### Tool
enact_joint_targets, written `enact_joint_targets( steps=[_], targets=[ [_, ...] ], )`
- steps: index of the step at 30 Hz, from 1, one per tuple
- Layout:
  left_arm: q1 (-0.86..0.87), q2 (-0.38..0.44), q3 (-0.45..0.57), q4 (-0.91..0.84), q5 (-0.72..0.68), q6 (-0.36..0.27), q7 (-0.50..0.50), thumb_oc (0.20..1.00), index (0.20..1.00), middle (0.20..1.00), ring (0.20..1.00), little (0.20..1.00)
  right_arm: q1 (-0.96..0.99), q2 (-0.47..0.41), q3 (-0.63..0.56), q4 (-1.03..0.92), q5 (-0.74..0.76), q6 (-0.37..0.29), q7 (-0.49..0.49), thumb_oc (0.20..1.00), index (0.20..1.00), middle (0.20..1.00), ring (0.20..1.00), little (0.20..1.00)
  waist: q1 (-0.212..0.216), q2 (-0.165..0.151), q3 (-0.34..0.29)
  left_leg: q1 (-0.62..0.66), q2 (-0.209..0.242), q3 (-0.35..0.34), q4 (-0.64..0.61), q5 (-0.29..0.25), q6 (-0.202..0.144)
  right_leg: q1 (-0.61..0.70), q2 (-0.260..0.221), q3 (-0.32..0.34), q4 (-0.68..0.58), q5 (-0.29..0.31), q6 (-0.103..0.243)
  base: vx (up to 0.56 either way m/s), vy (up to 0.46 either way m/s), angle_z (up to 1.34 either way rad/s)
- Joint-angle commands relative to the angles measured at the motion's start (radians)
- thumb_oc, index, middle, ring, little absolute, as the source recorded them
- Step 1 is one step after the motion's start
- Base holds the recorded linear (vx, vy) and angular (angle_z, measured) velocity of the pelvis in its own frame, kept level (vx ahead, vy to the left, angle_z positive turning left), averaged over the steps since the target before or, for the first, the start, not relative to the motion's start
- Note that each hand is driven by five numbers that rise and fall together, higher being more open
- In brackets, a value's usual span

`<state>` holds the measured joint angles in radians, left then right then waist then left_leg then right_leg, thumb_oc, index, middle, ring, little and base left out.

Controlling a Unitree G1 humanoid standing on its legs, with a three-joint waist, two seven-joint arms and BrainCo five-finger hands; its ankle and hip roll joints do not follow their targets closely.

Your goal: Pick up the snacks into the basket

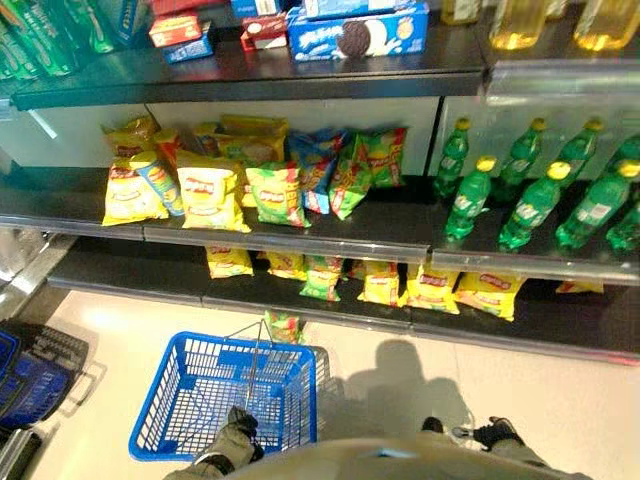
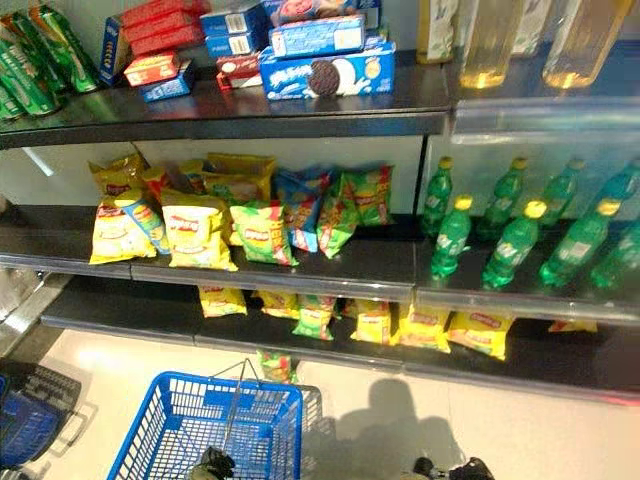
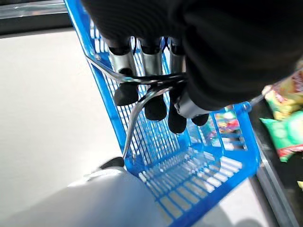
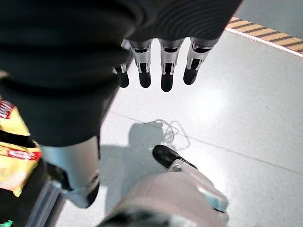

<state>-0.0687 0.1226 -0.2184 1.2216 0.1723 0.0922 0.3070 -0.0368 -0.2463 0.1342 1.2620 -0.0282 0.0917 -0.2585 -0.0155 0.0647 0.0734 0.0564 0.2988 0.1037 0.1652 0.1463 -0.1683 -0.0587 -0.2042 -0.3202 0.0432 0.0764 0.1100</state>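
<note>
The blue plastic basket (image 1: pixel 300 400) hangs low over the floor in front of the shelves, with no snack that I can see inside it. My left hand (image 3: pixel 154 56) is shut on its wire handle (image 3: pixel 142 101), and it also shows at the basket's near rim (image 1: pixel 235 432). My right hand (image 4: pixel 165 61) hangs over the bare floor, fingers straight and holding nothing. Yellow snack bags (image 1: pixel 212 197) and green snack bags (image 1: pixel 275 195) crowd the middle shelf. More bags (image 1: pixel 380 285) lie on the bottom shelf. One green bag (image 1: pixel 283 325) sits just past the basket's far rim.
Green soda bottles (image 1: pixel 530 205) stand on the middle shelf's right half. Biscuit boxes (image 1: pixel 355 35) and bottles of yellow liquid (image 1: pixel 520 20) fill the top shelf. A stack of dark blue baskets (image 1: pixel 30 375) stands on the floor at far left.
</note>
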Motion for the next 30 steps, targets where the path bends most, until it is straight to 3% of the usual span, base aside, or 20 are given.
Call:
enact_joint_targets(
  steps=[1, 3, 4, 6, 9, 10, 11, 17, 20, 23, 25, 27, 29, 30],
  targets=[
    [-0.018, 0.006, -0.109, -0.087, 0.044, -0.027, -0.021, 0.2, 0.2, 0.2, 0.2, 0.2, -0.062, 0.008, 0.042, 0.05, -0.014, -0.003, -0.014, 1.0, 1.0, 1.0, 1.0, 1.0, -0.005, -0.048, 0.052, -0.03, -0.012, 0.081, 0.066, 0.021, 0.02, 0.047, 0.015, 0.016, -0.088, 0.004, 0.007, 0.09, -0.282, -0.09],
    [-0.012, 0.021, -0.136, -0.14, 0.085, -0.029, -0.023, 0.2, 0.2, 0.2, 0.2, 0.2, -0.07, -0.025, 0.046, 0.057, -0.023, -0.004, -0.011, 1.0, 1.0, 1.0, 1.0, 1.0, 0.025, -0.046, 0.064, -0.1, -0.122, 0.034, 0.083, -0.033, 0.036, 0.075, 0.025, 0.024, -0.116, -0.008, 0.002, 0.1, -0.244, 0.05],
    [-0.013, 0.021, -0.135, -0.141, 0.085, -0.028, -0.024, 0.2, 0.2, 0.2, 0.2, 0.2, -0.071, -0.025, 0.046, 0.057, -0.023, -0.004, -0.01, 1.0, 1.0, 1.0, 1.0, 1.0, 0.023, -0.049, 0.06, -0.106, -0.125, 0.033, 0.083, -0.03, 0.038, 0.07, 0.022, 0.023, -0.116, -0.006, 0.003, 0.07, -0.123, 0.02],
    [0.01, 0.017, -0.065, -0.086, 0.03, -0.019, -0.004, 0.2, 0.2, 0.2, 0.2, 0.2, -0.076, -0.043, 0.029, 0.063, -0.02, -0.003, -0.012, 1.0, 1.0, 1.0, 1.0, 1.0, 0.047, -0.047, 0.058, -0.149, -0.21, 0.048, -0.016, -0.1, 0.073, 0.082, 0.041, 0.031, -0.131, -0.015, 0.011, 0.13, -0.16, -0.17],
    [0.019, 0.002, -0.03, -0.027, 0.011, -0.009, 0.021, 0.2, 0.2, 0.2, 0.2, 0.2, -0.08, -0.046, 0.016, 0.063, -0.014, -0.005, -0.022, 1.0, 1.0, 1.0, 1.0, 1.0, 0.065, -0.024, 0.059, -0.166, -0.218, 0.039, -0.172, -0.026, 0.065, 0.081, 0.068, 0.041, -0.131, -0.026, 0.018, 0.12, -0.049, -0.33],
    [0.019, 0.002, -0.03, -0.027, 0.011, -0.009, 0.021, 0.2, 0.2, 0.2, 0.2, 0.2, -0.079, -0.046, 0.016, 0.063, -0.014, -0.005, -0.022, 1.0, 1.0, 1.0, 1.0, 1.0, 0.065, -0.024, 0.06, -0.165, -0.218, 0.039, -0.173, -0.026, 0.065, 0.082, 0.068, 0.041, -0.131, -0.026, 0.018, 0.13, 0.012, -0.3],
    [0.031, -0.008, -0.007, -0.004, -0.009, -0.003, 0.037, 0.2, 0.2, 0.2, 0.2, 0.2, -0.075, -0.039, 0.01, 0.061, -0.003, -0.008, -0.031, 1.0, 1.0, 1.0, 1.0, 1.0, 0.071, -0.022, 0.065, -0.193, -0.193, 0.037, -0.224, 0.018, 0.047, 0.095, 0.069, 0.045, -0.131, -0.038, 0.021, 0.12, 0.016, -0.34],
    [0.053, -0.022, 0.014, 0.007, -0.058, 0.001, 0.046, 0.2, 0.2, 0.2, 0.2, 0.2, -0.062, 0.006, 0.012, -0.002, 0.065, -0.032, -0.038, 1.0, 1.0, 1.0, 1.0, 1.0, 0.077, -0.028, 0.078, -0.198, -0.143, 0.028, -0.225, 0.061, 0.034, 0.131, 0.079, 0.054, -0.131, -0.068, 0.017, 0.12, 0.048, 0.06],
    [0.051, -0.02, 0.004, 0.0, -0.041, 0.003, 0.041, 0.2, 0.2, 0.2, 0.2, 0.2, -0.056, 0.022, 0.008, -0.042, 0.092, -0.044, -0.039, 1.0, 1.0, 1.0, 1.0, 1.0, 0.065, -0.025, 0.064, -0.185, -0.133, 0.064, -0.252, 0.057, 0.035, 0.134, 0.073, 0.041, -0.131, -0.068, 0.025, 0.1, 0.119, -0.11],
    [0.049, 0.001, -0.031, -0.046, 0.011, 0.002, 0.031, 0.2, 0.2, 0.2, 0.2, 0.2, -0.057, 0.04, 0.007, -0.154, 0.138, -0.063, -0.037, 1.0, 1.0, 1.0, 1.0, 1.0, 0.054, -0.05, 0.032, -0.162, -0.168, 0.078, -0.252, 0.003, 0.057, 0.143, 0.031, 0.051, -0.129, -0.055, 0.045, 0.16, 0.226, -0.02],
    [0.048, 0.016, -0.036, -0.079, 0.022, 0.004, 0.027, 0.2, 0.2, 0.2, 0.2, 0.2, -0.05, 0.04, -0.003, -0.227, 0.154, -0.068, -0.039, 1.0, 1.0, 1.0, 1.0, 1.0, 0.05, -0.057, 0.036, -0.137, -0.196, 0.09, -0.252, -0.026, 0.085, 0.122, -0.014, 0.066, -0.029, -0.064, 0.059, 0.09, 0.262, -0.01],
    [0.043, 0.04, -0.039, -0.111, 0.042, 0.009, 0.024, 0.2, 0.2, 0.2, 0.2, 0.2, -0.045, 0.043, -0.01, -0.324, 0.178, -0.075, -0.044, 1.0, 1.0, 1.0, 1.0, 1.0, 0.041, -0.065, 0.07, -0.108, -0.22, 0.103, -0.252, -0.055, 0.117, 0.033, -0.061, 0.109, 0.171, -0.056, 0.075, 0.0, 0.278, -0.09],
    [0.03, 0.057, -0.04, -0.134, 0.045, 0.013, 0.032, 0.2, 0.2, 0.2, 0.2, 0.2, -0.054, 0.045, -0.01, -0.4, 0.198, -0.087, -0.052, 1.0, 1.0, 1.0, 1.0, 1.0, 0.021, -0.06, 0.115, -0.096, -0.228, 0.108, -0.252, -0.06, 0.133, -0.07, -0.056, 0.171, 0.321, -0.002, 0.081, -0.07, 0.208, -0.06],
    [0.029, 0.057, -0.039, -0.134, 0.045, 0.013, 0.032, 0.2, 0.2, 0.2, 0.2, 0.2, -0.054, 0.045, -0.01, -0.401, 0.198, -0.087, -0.053, 1.0, 1.0, 1.0, 1.0, 1.0, 0.023, -0.059, 0.113, -0.1, -0.225, 0.11, -0.252, -0.057, 0.133, -0.075, -0.053, 0.174, 0.32, 0.002, 0.079, -0.04, 0.133, 0.05]
  ],
)
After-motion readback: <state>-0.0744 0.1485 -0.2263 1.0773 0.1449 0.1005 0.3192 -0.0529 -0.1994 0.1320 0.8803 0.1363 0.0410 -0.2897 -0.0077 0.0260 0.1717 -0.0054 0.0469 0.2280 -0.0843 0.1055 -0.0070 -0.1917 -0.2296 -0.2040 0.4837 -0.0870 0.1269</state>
